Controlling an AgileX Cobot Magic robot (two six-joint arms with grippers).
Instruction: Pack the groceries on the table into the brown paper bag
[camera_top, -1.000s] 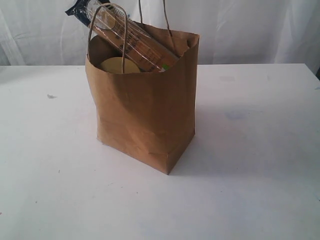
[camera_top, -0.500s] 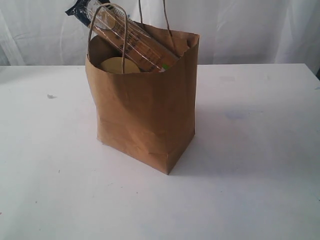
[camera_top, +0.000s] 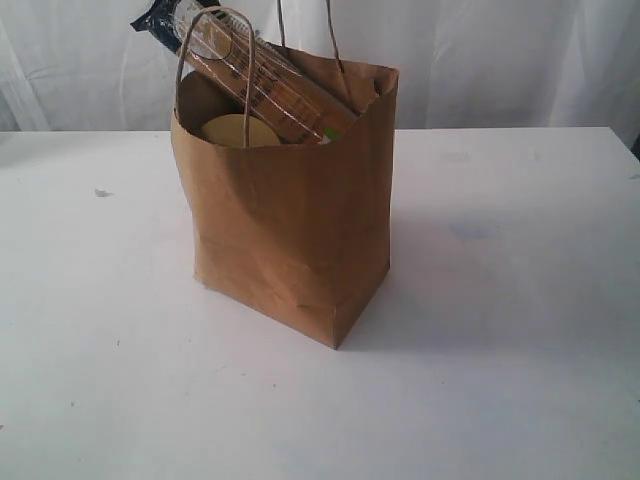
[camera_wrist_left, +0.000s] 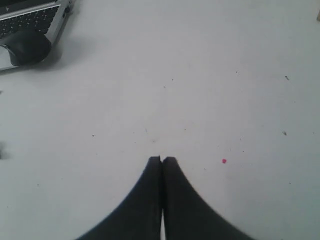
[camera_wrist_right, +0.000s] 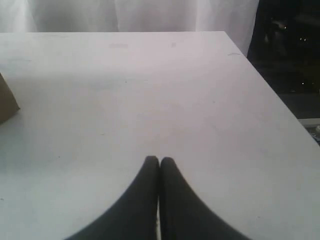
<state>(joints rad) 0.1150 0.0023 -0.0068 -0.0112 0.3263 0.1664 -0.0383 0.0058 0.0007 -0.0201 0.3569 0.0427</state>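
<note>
White curtains back a plain white desk (camera_top: 500, 350). The left claw (camera_wrist_left: 161, 159) and right claw (camera_wrist_right: 159, 159) are both pinched closed and empty above it. The right wrist view catches more of the brown paper bag (camera_wrist_right: 6, 102) than the left, so that arm seems nearer. The gold-lidded glass jar (camera_top: 235, 130) sits inside the bag, and the long blue-ended spaghetti pack (camera_top: 260, 75) slants out of its top.

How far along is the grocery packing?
Done: the long spaghetti pack leans out of the brown paper bag, with a gold jar lid beside it inside; no grocery shows on the table in any view. In hand: nothing, left gripper and right gripper are shut and empty over the table. Left: apparently nothing, though the bag hides whatever lies deeper.
</note>
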